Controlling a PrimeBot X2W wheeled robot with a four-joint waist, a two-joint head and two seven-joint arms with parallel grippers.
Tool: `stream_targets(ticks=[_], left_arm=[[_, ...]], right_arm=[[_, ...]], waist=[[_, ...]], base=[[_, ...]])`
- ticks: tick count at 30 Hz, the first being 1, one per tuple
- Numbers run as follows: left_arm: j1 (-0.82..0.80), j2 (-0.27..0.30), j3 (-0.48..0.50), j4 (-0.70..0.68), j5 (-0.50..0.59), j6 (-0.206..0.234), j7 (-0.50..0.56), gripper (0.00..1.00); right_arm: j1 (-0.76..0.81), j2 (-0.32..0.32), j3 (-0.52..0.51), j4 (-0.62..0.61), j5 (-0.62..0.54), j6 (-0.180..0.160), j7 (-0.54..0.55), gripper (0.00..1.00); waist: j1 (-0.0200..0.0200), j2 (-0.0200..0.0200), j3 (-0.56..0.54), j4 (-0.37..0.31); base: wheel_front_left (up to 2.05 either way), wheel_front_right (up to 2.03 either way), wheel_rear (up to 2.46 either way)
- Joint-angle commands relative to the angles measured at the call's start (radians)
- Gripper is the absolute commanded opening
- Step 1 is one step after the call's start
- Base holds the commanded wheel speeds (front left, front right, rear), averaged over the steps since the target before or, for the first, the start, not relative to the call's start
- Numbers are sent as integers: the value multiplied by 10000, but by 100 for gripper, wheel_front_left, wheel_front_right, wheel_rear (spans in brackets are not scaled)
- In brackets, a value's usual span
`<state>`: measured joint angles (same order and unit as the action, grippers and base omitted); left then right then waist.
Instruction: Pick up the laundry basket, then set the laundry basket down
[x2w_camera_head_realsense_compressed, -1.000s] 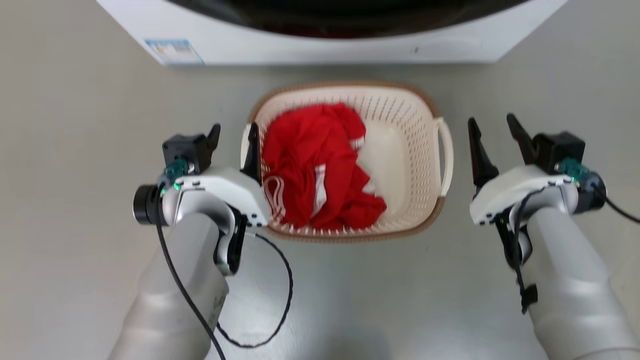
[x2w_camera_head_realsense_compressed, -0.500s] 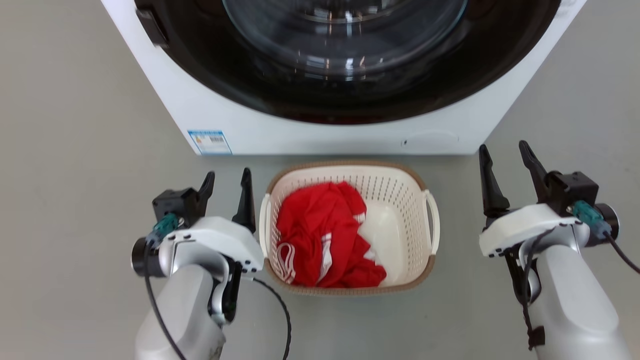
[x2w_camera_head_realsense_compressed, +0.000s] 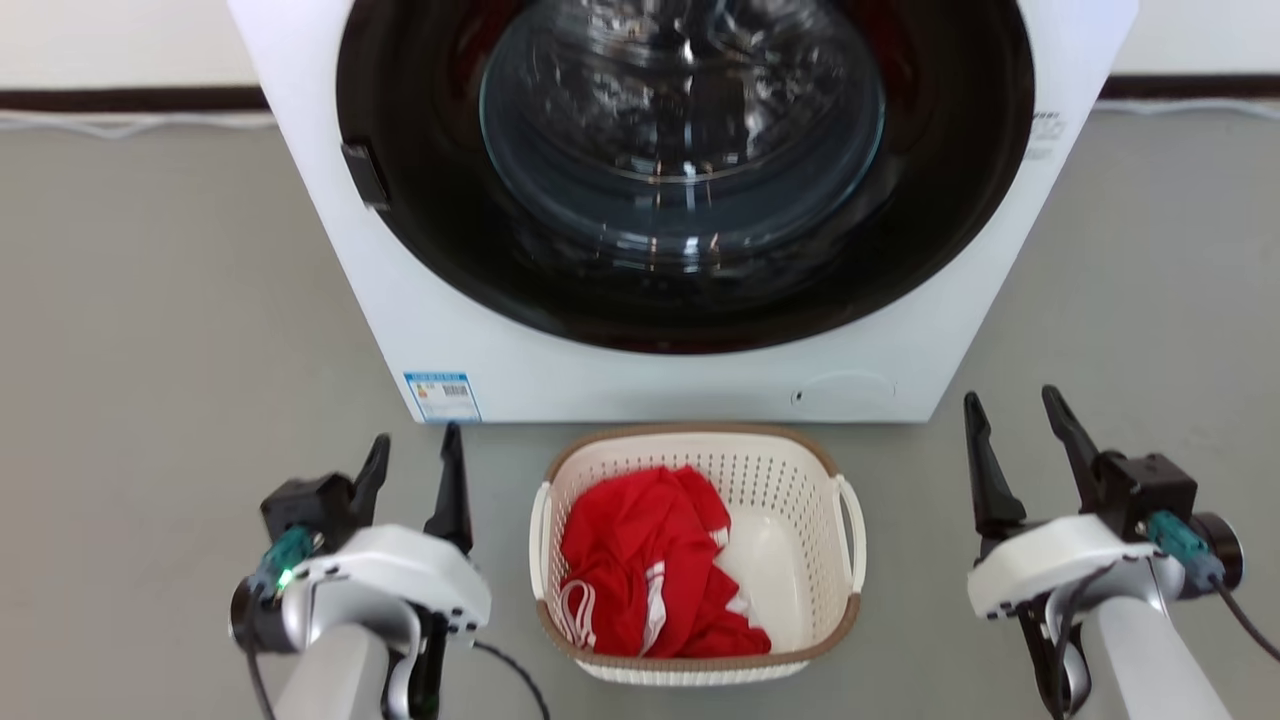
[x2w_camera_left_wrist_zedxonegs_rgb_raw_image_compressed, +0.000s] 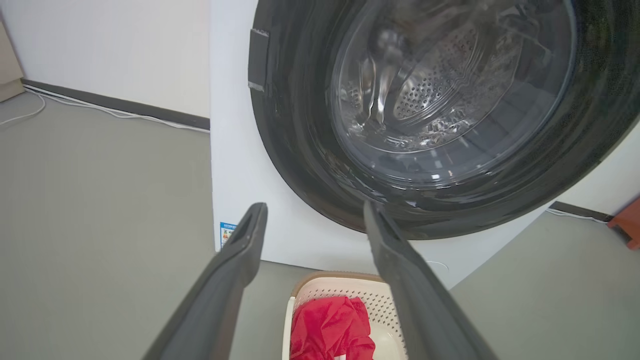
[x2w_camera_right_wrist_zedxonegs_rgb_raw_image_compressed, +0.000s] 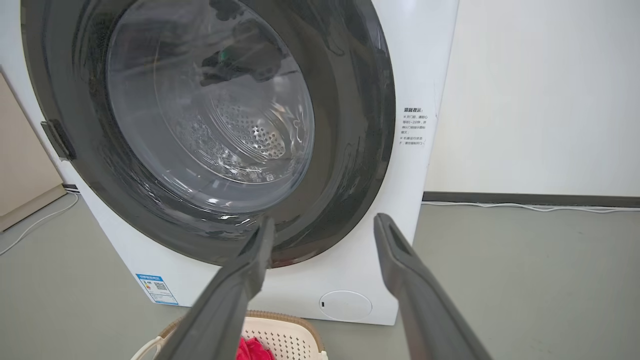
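Note:
The laundry basket (x2w_camera_head_realsense_compressed: 800, 480), cream-white and perforated with a brown rim, stands on the grey floor just in front of the washing machine (x2w_camera_head_realsense_compressed: 900, 360). Red clothing (x2w_camera_head_realsense_compressed: 640, 560) lies inside it. My left gripper (x2w_camera_head_realsense_compressed: 415, 455) is open to the left of the basket, apart from its left handle (x2w_camera_head_realsense_compressed: 540, 540). My right gripper (x2w_camera_head_realsense_compressed: 1015, 410) is open to the right, well clear of the right handle (x2w_camera_head_realsense_compressed: 853, 530). The left wrist view shows the basket (x2w_camera_left_wrist_zedxonegs_rgb_raw_image_compressed: 345, 295) low between my open fingers (x2w_camera_left_wrist_zedxonegs_rgb_raw_image_compressed: 240, 250). In the right wrist view the basket's rim (x2w_camera_right_wrist_zedxonegs_rgb_raw_image_compressed: 285, 320) shows at the bottom edge.
The washing machine's round glass door (x2w_camera_head_realsense_compressed: 680, 150) is closed, directly behind the basket. A dark baseboard (x2w_camera_head_realsense_compressed: 130, 98) and a white cable run along the wall. Grey floor (x2w_camera_head_realsense_compressed: 150, 350) lies open on both sides. A reddish-brown object (x2w_camera_left_wrist_zedxonegs_rgb_raw_image_compressed: 627, 227) sits at the far right of the left wrist view.
The head camera has tilted up, so the basket sits lower and more of the washer shows. Both grippers have drawn away from the basket; the left one was right at its left handle.

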<state>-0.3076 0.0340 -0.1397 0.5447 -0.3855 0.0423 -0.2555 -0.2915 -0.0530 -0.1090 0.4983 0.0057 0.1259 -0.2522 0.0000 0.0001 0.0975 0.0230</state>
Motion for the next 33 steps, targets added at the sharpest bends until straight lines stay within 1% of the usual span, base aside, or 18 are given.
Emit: stream_targets(ticks=[1, 10, 25, 26, 31, 33], left_arm=[[96, 162, 446, -368, 116, -40, -63, 100], [1066, 162, 1069, -916, 254, -151, -63, 100], [1879, 162, 1555, -1627, 197, -25, -63, 100], [2049, 27, 1243, -1341, 226, -73, 2, 0], [2564, -65, 1224, -713, 227, -71, 17, 0], [2580, -68, 1259, -671, 73, -93, 81, 0]], right_arm=[[85, 28, 213, -377, -69, 48, -95, 100], [922, 28, 121, -888, 36, 48, -95, 100], [1592, 28, -57, -1263, 42, 48, -95, 100], [1714, 42, -261, -974, 50, 0, 0, 0], [2181, 148, -226, -387, 51, -23, 46, 0], [2184, 156, -269, -324, 234, -22, 131, 0]], waist=[[0, -1, -287, 3], [0, -1, -780, -78], [0, -1, -1091, -166], [0, -1, -1093, -166], [0, -1, -1102, -165], [0, -1, -1101, -164]], base=[[0, 0, 0], [0, 0, 0], [0, 0, 0], [0, 0, 0], [0, 0, 0], [0, 0, 0]])
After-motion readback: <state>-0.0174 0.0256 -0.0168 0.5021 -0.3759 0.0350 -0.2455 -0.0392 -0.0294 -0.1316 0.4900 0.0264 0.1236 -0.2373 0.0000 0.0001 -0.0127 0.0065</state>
